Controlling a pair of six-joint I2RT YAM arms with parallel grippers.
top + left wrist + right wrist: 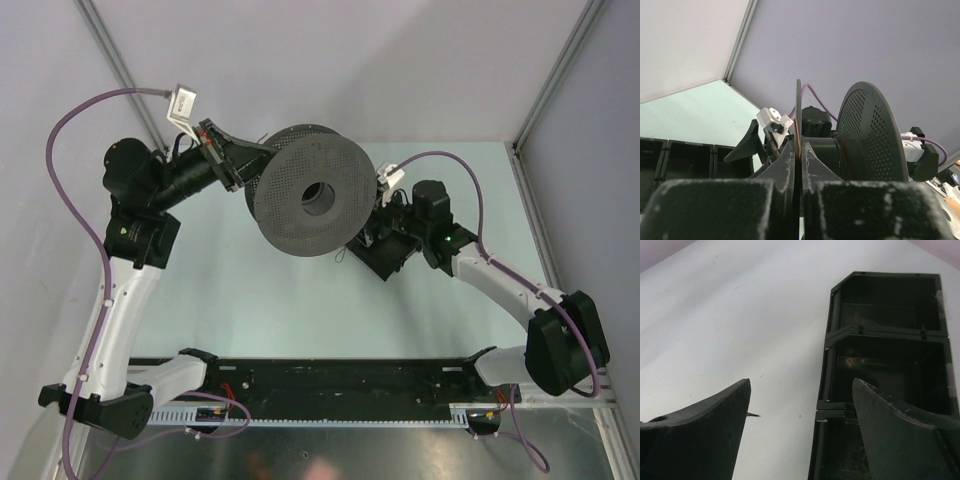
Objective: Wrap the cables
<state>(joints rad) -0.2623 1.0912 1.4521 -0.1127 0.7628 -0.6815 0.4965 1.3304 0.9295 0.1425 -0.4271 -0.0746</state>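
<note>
Left fingers [785,167] are clamping the spool [310,200] flange; right fingers [710,430] are hanging apart over the table [740,315], cable [754,415] tip beside 1.

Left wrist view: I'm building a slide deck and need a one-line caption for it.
Left hand pinching one thin flange of the dark spool, its perforated second flange at right.
</note>
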